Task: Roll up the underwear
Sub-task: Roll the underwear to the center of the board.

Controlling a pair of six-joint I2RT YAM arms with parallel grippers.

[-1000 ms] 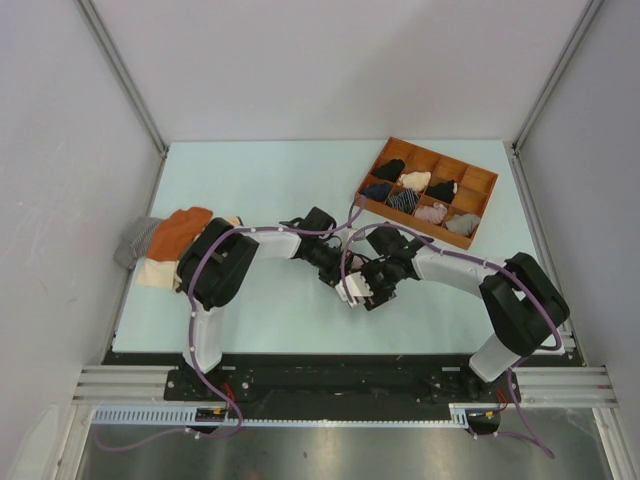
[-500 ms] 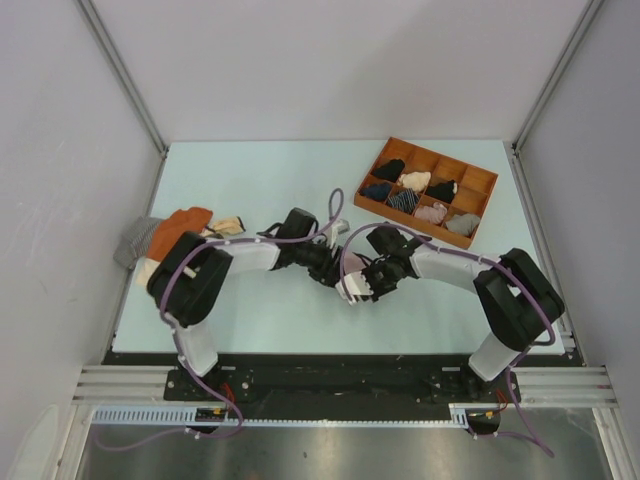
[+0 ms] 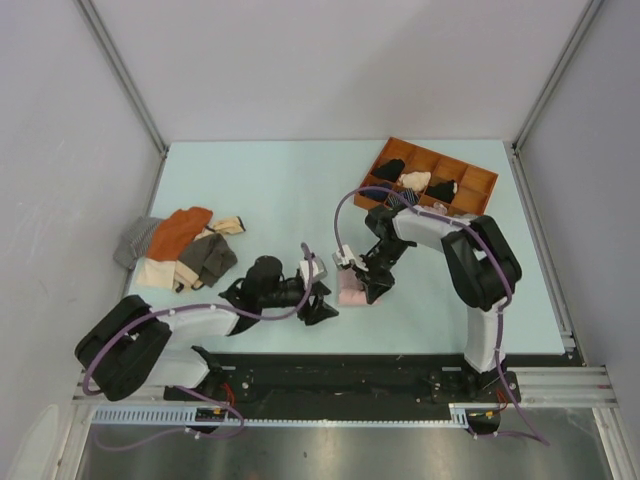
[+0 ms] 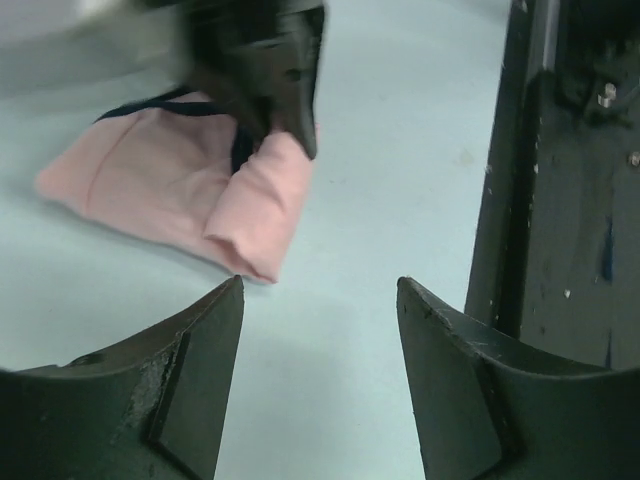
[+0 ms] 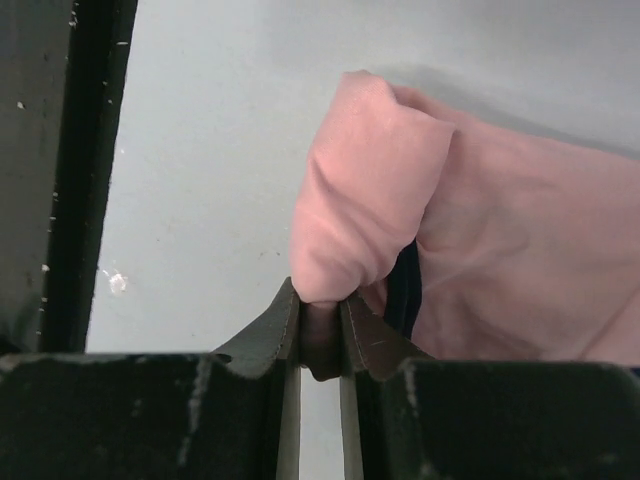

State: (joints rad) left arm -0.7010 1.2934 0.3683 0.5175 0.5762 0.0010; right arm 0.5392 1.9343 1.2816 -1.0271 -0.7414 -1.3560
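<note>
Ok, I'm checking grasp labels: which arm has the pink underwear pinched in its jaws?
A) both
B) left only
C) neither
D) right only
D: the right gripper has its jaws shut on the rolled edge of the underwear, while the left gripper is open and short of it.

The underwear (image 3: 352, 292) lies just below the centre of the overhead view; pale pink, navy-edged; one end rolled up, the rest flat.

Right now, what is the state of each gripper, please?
Left gripper: open, holding nothing, just short of the underwear.
Right gripper: closed on the rolled edge of the underwear.
</note>
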